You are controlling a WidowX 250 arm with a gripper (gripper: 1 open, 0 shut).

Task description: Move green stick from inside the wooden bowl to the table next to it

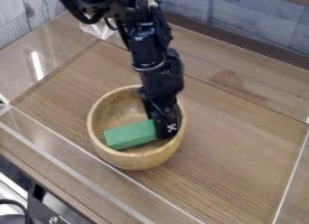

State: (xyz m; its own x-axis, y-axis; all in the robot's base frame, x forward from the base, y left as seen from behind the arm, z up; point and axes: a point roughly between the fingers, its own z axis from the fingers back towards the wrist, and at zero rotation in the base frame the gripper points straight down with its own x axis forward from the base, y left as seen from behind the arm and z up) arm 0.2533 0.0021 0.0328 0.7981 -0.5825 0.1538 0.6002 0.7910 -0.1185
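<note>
The wooden bowl (111, 108) sits on the table (229, 173) near the middle. The green stick (129, 135) lies flat inside it, slanting from lower left to upper right. My gripper (165, 127) points almost straight down into the right half of the bowl. Its dark fingers (169, 129) are at the stick's right end and appear closed on it. That end of the stick is hidden under the fingers.
Clear acrylic walls (72, 169) border the table at the front and on the left (36, 60). Bare wood-grain tabletop lies to the right of the bowl and in front of it.
</note>
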